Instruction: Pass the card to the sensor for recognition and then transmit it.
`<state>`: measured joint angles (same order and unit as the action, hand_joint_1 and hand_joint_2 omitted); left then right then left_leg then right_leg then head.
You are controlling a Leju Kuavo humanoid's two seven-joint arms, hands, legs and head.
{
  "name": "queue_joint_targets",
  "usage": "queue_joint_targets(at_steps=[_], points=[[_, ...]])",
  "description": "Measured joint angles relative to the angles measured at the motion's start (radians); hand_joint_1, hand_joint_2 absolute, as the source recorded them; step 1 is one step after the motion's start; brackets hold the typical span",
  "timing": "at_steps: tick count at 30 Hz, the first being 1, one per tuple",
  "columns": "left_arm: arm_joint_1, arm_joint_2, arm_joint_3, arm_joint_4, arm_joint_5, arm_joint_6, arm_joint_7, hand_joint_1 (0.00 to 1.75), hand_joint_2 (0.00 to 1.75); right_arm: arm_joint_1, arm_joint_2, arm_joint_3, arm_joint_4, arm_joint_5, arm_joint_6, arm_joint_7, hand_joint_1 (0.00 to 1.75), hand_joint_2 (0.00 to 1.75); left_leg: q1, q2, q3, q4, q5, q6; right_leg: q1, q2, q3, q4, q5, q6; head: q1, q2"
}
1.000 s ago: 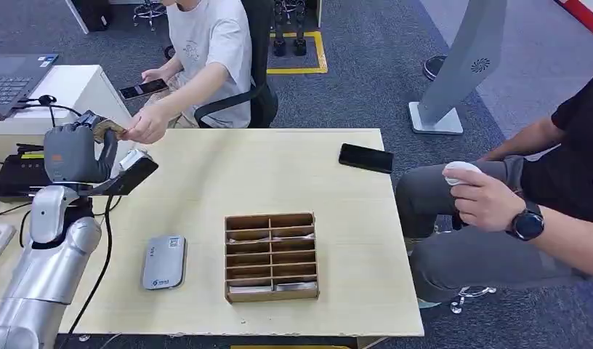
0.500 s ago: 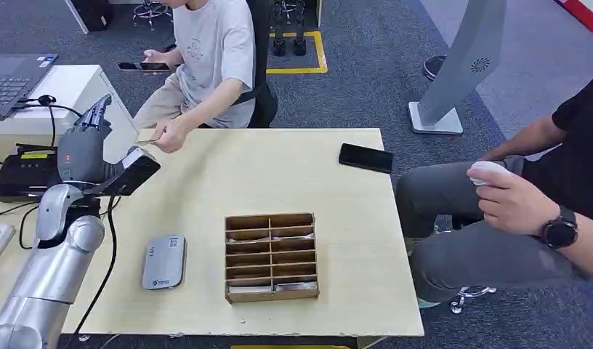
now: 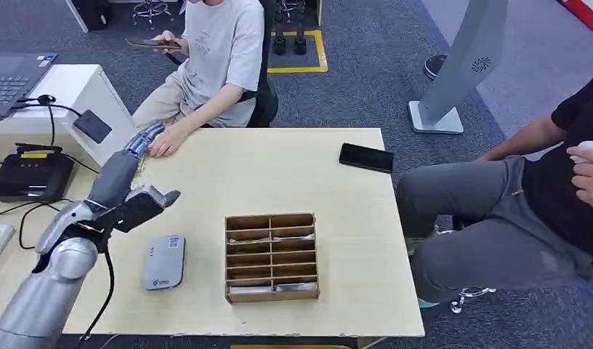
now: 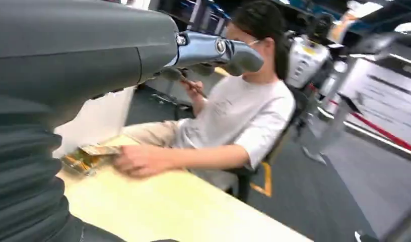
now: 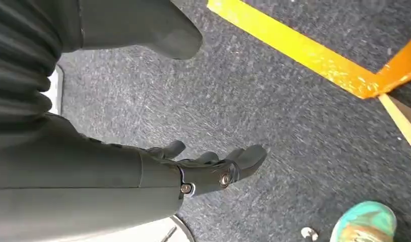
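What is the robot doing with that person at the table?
The robot's left hand reaches, empty and with fingers stretched out, toward the far left edge of the table. A seated person's hand rests there on a card. So the card is with the person, not the robot. The right hand hangs open over the floor. A grey sensor and a cardboard box sit on the table.

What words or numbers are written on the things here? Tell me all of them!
No text here can be read for sure.
Grey card reader: a small printed mark and a square code, too small to read.
Black box beside the table: a yellow label, too blurred to read.
Tall grey stand: a round swirl sign, no letters.
Laptop: small stickers, unreadable.
White board behind the seated person: dark lines of print, blurred.
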<state>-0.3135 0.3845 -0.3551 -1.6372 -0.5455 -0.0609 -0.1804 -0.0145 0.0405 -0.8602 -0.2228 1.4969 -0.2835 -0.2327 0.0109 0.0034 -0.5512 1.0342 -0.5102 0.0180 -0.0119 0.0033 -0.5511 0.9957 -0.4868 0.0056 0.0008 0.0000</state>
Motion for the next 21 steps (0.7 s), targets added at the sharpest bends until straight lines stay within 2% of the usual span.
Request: queue_joint_targets(at_steps=[3,9,14,17,21], points=[[0.023,0.032,-0.045,-0.079,-0.005,-0.036,-0.013,0.00,1.75,0.008,-0.001,-0.006,-0.003,-0.010,0.004,0.002,0.00,1.75,0.000,0.000,0.000,0.000,0.000,0.000,0.000,0.000,0.000,0.000,0.000,0.000,0.000,0.000],[0.041,0.056,-0.139,-0.186,-0.098,-0.025,-0.008,0.00,1.75,0.011,-0.001,-0.021,-0.013,-0.016,0.009,0.001,0.00,1.75,0.000,0.000,0.000,0.000,0.000,0.000,0.000,0.000,0.000,0.000,0.001,0.001,0.000,0.000],[0.040,0.058,-0.213,-0.203,-0.284,0.055,0.029,0.00,1.75,0.011,0.002,-0.031,-0.020,-0.016,0.015,0.000,0.00,1.75,0.000,0.000,0.001,0.000,0.000,0.000,0.000,0.000,0.000,0.000,0.001,0.001,0.000,0.000],[0.042,0.057,-0.261,-0.200,-0.382,0.107,0.071,0.00,1.75,0.011,0.005,-0.032,-0.024,-0.008,0.017,0.002,0.00,1.75,0.000,0.000,0.001,0.000,0.000,0.000,0.000,0.000,0.000,0.000,0.001,0.001,0.000,0.000],[0.048,0.053,-0.311,-0.186,-0.470,0.143,0.116,0.00,1.75,0.011,0.010,-0.034,-0.028,-0.002,0.023,0.015,0.00,1.75,0.000,0.000,0.000,0.000,0.000,0.000,0.000,0.000,0.000,0.000,0.001,0.001,0.000,0.000]])
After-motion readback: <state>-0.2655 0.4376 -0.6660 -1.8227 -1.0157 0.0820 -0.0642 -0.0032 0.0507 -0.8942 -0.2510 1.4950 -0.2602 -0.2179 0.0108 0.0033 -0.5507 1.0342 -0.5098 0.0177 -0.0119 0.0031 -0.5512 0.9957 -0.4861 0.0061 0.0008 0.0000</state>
